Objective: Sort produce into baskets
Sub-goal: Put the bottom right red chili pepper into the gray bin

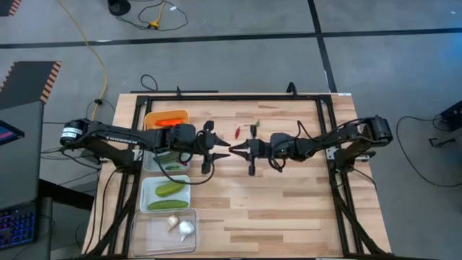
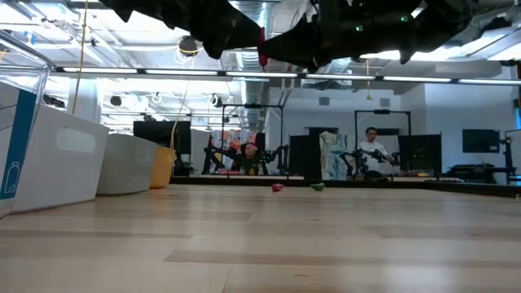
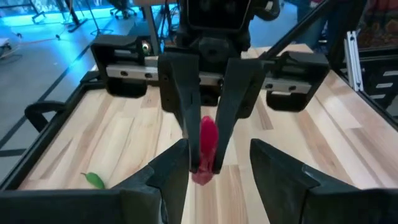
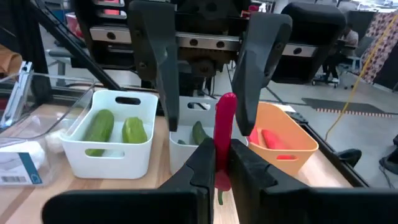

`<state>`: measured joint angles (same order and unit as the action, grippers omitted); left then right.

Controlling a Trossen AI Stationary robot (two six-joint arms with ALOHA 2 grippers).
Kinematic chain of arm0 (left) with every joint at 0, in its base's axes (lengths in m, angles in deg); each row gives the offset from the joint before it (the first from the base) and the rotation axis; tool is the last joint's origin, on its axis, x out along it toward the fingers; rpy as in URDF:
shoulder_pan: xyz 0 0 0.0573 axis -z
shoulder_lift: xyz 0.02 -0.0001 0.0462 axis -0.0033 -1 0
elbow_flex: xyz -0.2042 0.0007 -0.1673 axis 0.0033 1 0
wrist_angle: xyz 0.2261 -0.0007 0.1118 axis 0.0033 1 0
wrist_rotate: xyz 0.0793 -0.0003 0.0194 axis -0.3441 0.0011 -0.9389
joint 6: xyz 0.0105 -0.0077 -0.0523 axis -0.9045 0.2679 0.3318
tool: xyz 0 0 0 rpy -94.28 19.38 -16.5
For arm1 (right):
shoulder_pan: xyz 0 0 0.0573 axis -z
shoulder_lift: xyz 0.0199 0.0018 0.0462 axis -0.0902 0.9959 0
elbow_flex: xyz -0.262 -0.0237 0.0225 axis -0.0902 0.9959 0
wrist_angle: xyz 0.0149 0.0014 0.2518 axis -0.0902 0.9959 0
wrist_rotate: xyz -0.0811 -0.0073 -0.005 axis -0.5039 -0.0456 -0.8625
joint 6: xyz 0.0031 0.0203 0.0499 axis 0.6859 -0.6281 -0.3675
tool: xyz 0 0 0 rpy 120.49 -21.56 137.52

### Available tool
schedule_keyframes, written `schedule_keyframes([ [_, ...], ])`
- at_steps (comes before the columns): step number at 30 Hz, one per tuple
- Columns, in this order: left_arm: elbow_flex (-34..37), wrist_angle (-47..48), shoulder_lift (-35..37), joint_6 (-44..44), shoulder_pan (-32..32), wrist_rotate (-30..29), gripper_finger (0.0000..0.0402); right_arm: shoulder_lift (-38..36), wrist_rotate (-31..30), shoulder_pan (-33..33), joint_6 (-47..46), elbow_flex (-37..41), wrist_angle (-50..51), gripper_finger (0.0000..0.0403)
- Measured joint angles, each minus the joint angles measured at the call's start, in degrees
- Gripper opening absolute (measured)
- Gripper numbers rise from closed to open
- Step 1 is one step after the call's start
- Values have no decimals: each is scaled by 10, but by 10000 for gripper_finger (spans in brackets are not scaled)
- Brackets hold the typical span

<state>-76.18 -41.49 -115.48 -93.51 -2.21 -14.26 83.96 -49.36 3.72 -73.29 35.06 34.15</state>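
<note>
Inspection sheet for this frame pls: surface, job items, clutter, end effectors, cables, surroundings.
Surface: pale wooden table top in a black frame.
Job's things: yellow-orange bin with carrot; grey bin with green pieces; white bin with two green cucumbers; clear plastic bin with whitish garlic bulbs; red chili pepper held mid-air; loose red chili and green chili on the table.
Clutter: nothing seen.
End effectors: right end effector shut on the pepper; left end effector open around it.
Cables: yellow cable on floor.
Surroundings: people behind.
</note>
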Motion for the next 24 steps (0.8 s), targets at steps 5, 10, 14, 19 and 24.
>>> schedule_keyframes([
  [5,0,-20,0,-2,0,0,158,0,0,0,0,0,-9,63],
  [10,0,-23,0,-3,0,0,157,0,0,0,0,0,-9,63],
  [14,0,-23,0,-3,0,0,137,0,0,0,0,0,-11,63],
  [19,0,-23,0,-3,0,0,85,0,0,0,-2,0,-11,63],
  [24,0,-23,0,-4,0,-5,34,0,1,0,-2,0,-11,63],
])
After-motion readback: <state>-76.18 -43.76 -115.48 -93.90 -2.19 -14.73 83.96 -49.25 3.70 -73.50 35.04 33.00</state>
